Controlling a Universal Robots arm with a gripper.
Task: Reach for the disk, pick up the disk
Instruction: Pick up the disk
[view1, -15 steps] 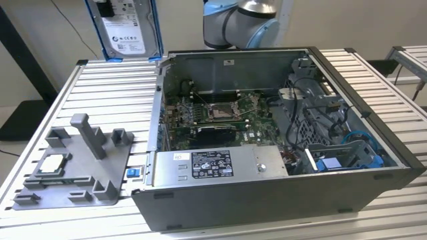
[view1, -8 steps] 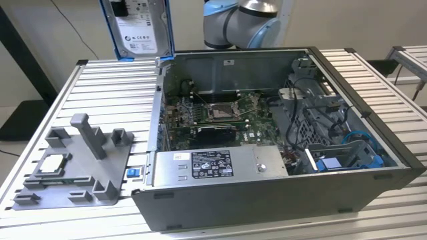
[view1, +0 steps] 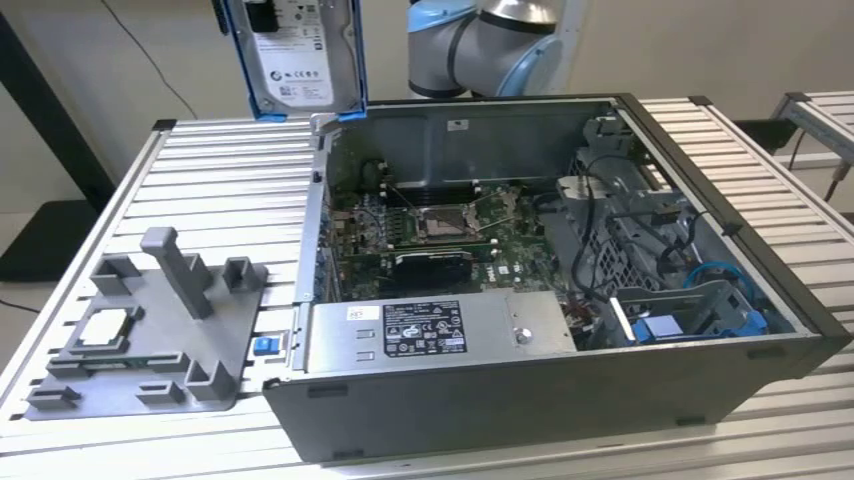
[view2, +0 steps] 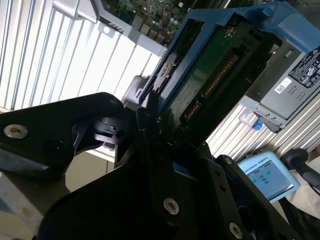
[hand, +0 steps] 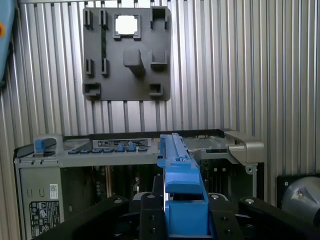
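The disk (view1: 300, 55) hangs upright in the air above the table's far side, over the open computer case's far corner on the exterior view's left. Its silver face with a white label and its blue bracket edge show there. In the second wrist view the disk (view2: 210, 75) shows its green circuit-board side inside the blue bracket. My gripper (view2: 175, 135) is shut on the disk, with black fingers (view2: 145, 117) pressed against its upper end. In the first wrist view the disk (hand: 180, 175) stands edge-on between the gripper (hand: 185, 205) fingers.
The open computer case (view1: 747, 330) sits mid-table with its motherboard (view1: 441, 225) and power supply (view1: 427, 330) exposed. A grey fixture plate (view1: 147, 340) carrying a small silver chip (view1: 104, 328) lies on the slatted table (view1: 200, 180). A blue-edged tablet (view2: 265, 180) lies nearby.
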